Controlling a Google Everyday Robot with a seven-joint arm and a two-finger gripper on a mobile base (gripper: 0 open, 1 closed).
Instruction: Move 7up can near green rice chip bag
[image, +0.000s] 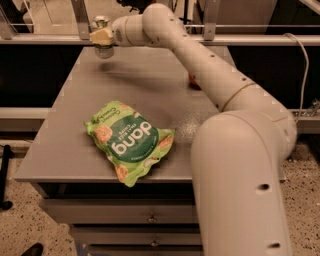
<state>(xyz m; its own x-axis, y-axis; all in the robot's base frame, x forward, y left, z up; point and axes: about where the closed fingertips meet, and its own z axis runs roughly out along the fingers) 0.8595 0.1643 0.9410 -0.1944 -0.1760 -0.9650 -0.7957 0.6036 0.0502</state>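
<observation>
One tool (102, 38) rear-left pinching 7up can (104, 50) | green rice chip bag (131, 142) front | apple (192, 80) half-hidden

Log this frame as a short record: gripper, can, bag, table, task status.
gripper: over the table's far-left corner, fingers closed on the 7up can
7up can: upright, held, seemingly just above the table top
green rice chip bag: lying flat near the front edge, label upside down
table: grey, drawers below
task status: can far from the bag, not yet placed
</observation>
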